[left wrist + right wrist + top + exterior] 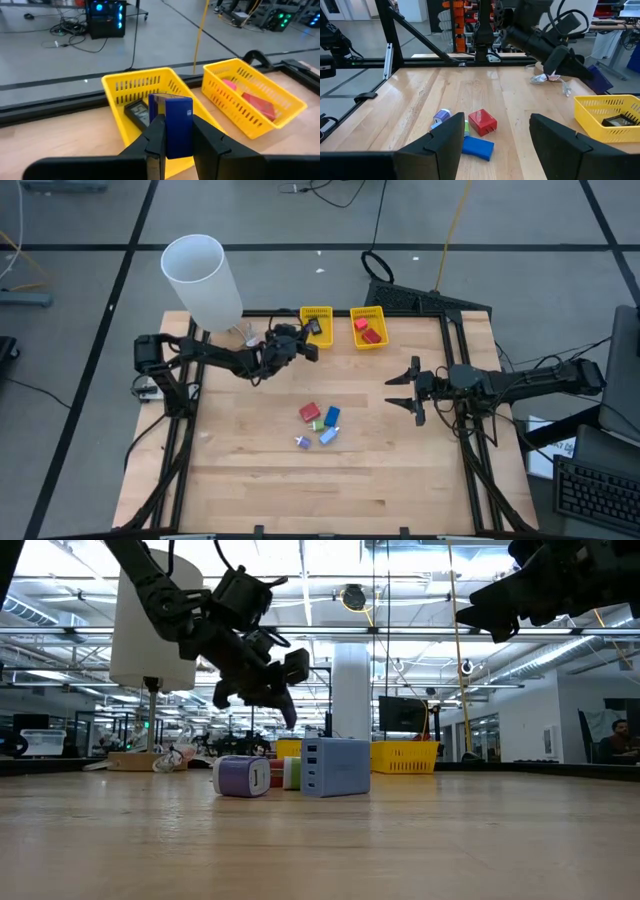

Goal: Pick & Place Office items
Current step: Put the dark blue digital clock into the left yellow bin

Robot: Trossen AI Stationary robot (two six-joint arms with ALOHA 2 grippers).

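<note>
My left gripper [179,145] is shut on a dark blue rectangular office item [176,120], held above the table just before the left yellow basket [120,92], which holds a black item [136,112]. The high view shows that gripper [306,347] beside the same basket [316,314]. The right basket [367,328] holds a red item [257,104]. On the table's middle lie a red [309,413], a green [318,424], a blue [332,416], a light blue [327,436] and a purple item [303,442]. My right gripper [403,391] waits open at the right, touching nothing. My left gripper pinches the blue item's lower part [177,145] between its two fingers, which lie on its two broad faces. The fingers come from the table's left, slanting a little downward toward the basket. The item stands up past the fingertips, lifted clear of the table.
A tall white cylinder [204,280] stands at the table's far left corner, close behind my left arm. A black frame [455,330] runs along the table's edges. Bare wood lies near the front edge [330,490].
</note>
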